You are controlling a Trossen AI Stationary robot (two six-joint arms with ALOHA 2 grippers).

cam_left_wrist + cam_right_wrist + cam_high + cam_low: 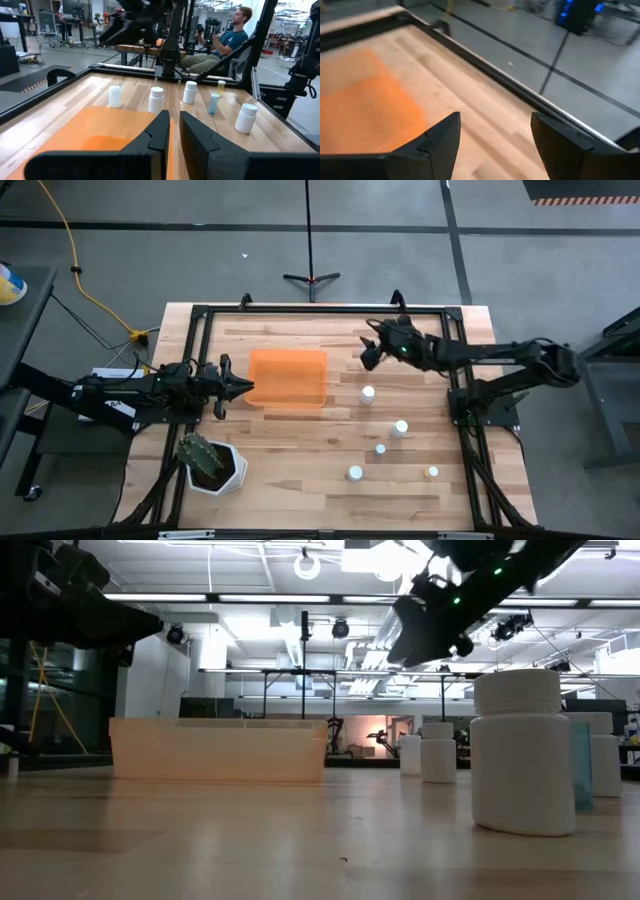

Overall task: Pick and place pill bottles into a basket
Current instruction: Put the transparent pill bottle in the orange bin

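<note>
The orange basket [287, 377] rests flat on the table at mid-left; it also shows in the low view [218, 750] and the left wrist view [95, 127]. Several small white pill bottles stand upright to its right, among them one [368, 393], another [400, 427] and a yellowish one [432, 472]; they also show in the left wrist view [156, 99]. My left gripper [248, 388] is at the basket's left edge, open and empty [174, 135]. My right gripper [368, 358] hangs above the table right of the basket, open and empty [495, 130].
A white pot with a green cactus [210, 463] stands at the near left. A black frame [320, 308] runs round the table. A seated person [225, 40] shows beyond the table's right side. Bare wood lies between the basket and the bottles.
</note>
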